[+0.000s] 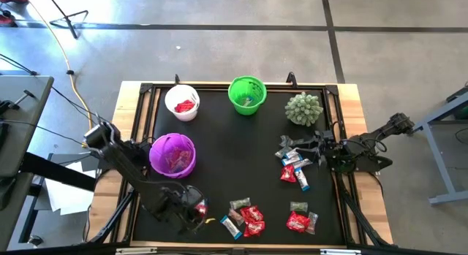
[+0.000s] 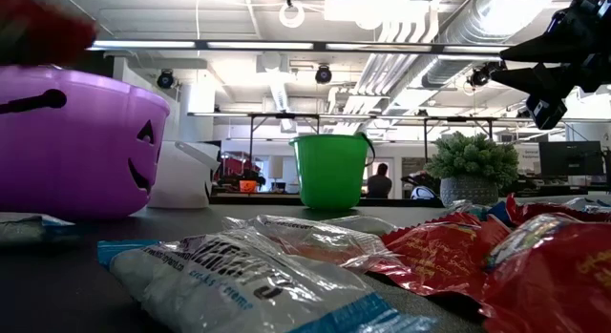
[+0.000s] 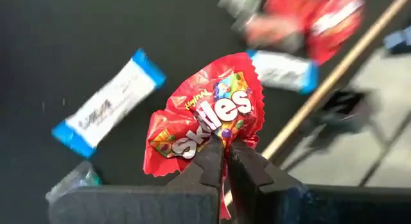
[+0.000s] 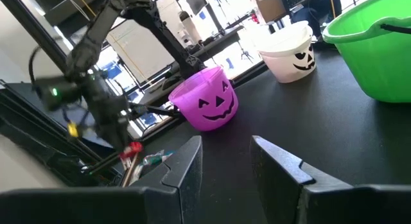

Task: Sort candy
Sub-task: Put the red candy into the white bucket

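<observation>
I have the left gripper (image 3: 225, 161) clenched on a red candy (image 3: 209, 115) below the purple bucket (image 1: 172, 154), right gripper (image 4: 226, 161) released.

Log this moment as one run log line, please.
left end effector: shut on red Skittles packet | right end effector: open, empty, near candy pile | purple bucket: nearest left

A black mat (image 1: 241, 160) framed by pale wood is carrying purple (image 1: 172, 155), white (image 1: 182, 102) and green (image 1: 246, 95) plastic buckets, a spiky green potted plant (image 1: 303, 108), and wrapped candy (image 1: 248, 218) lying scattered beside the left claw (image 1: 199, 209) and the right claw (image 1: 316, 149).
</observation>
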Robot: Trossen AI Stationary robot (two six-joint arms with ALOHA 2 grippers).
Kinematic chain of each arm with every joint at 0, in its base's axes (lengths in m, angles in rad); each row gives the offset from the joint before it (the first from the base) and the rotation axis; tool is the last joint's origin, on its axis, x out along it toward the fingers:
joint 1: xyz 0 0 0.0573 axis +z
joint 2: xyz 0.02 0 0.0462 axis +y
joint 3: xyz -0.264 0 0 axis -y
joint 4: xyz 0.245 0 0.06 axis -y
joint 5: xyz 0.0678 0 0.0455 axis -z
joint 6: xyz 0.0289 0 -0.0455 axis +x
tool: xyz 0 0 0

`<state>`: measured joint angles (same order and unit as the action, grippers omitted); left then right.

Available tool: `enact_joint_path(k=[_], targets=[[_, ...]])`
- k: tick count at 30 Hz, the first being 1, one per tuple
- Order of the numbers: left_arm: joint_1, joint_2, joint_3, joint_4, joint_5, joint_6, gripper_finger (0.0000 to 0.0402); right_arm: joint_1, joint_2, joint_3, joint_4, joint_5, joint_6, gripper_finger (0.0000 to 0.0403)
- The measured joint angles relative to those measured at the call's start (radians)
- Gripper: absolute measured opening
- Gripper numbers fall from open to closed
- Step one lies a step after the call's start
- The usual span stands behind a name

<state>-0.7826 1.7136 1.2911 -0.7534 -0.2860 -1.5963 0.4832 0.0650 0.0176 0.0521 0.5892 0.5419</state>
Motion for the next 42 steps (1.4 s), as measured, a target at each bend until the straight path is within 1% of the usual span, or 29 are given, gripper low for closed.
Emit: enact_joint_path(k=[2, 4, 7, 11, 13, 15, 17, 19, 22, 25, 28, 33, 37, 42], targets=[[0.000, -0.051, 0.000, -0.022, -0.068, 0.000, 0.0005, 0.000, 0.000, 0.000, 0.000, 0.000, 0.000, 0.0126], [0.000, -0.101, 0.000, -0.050, -0.161, 0.001, 0.0005, 0.000, 0.000, 0.000, 0.000, -0.001, 0.000, 0.0126], [0.000, -0.162, 0.001, -0.082, -0.354, 0.009, 0.0005, 0.000, 0.000, 0.000, 0.000, -0.004, 0.000, 0.0126], [0.014, -0.215, 0.001, -0.127, -0.600, 0.087, 0.0005, 0.000, 0.000, 0.000, 0.000, -0.004, 0.000, 0.0126], [0.034, -0.236, 0.001, -0.148, -0.684, 0.140, 0.0005, 0.000, 0.000, 0.000, 0.000, -0.003, 0.000, 0.0126], [0.066, -0.255, 0.002, -0.171, -0.735, 0.191, 0.0005, 0.000, 0.000, 0.000, 0.000, -0.003, 0.000, 0.0126], [0.107, -0.272, 0.002, -0.207, -0.743, 0.216, 0.0005, 0.000, 0.000, 0.000, 0.000, -0.003, 0.000, 0.0126], [0.161, -0.287, 0.002, -0.248, -0.729, 0.220, 0.0005, 0.000, 0.000, 0.000, 0.000, -0.003, 0.000, 0.0126], [0.259, -0.310, 0.002, -0.318, -0.680, 0.222, 0.0005, 0.000, 0.000, 0.000, 0.000, -0.003, 0.000, 0.0126], [0.367, -0.330, 0.002, -0.380, -0.619, 0.286, 0.0005, 0.000, 0.000, 0.000, 0.000, -0.003, 0.000, 0.0126], [0.478, -0.357, 0.002, -0.424, -0.583, 0.393, 0.0005, 0.000, 0.000, 0.000, 0.000, -0.003, 0.000, 0.0126], [0.669, -0.422, 0.002, -0.449, -0.569, 0.610, 0.0005, 0.000, 0.000, 0.000, 0.000, -0.003, 0.000, 0.0126], [0.833, -0.465, -0.002, -0.453, -0.500, 0.799, 0.0005, 0.000, 0.000, 0.000, 0.000, -0.003, 0.000, 0.0126], [1.007, -0.470, -0.004, -0.413, -0.441, 1.009, 0.0005, 0.000, 0.000, 0.000, 0.000, -0.003, 0.000, 0.0126]])
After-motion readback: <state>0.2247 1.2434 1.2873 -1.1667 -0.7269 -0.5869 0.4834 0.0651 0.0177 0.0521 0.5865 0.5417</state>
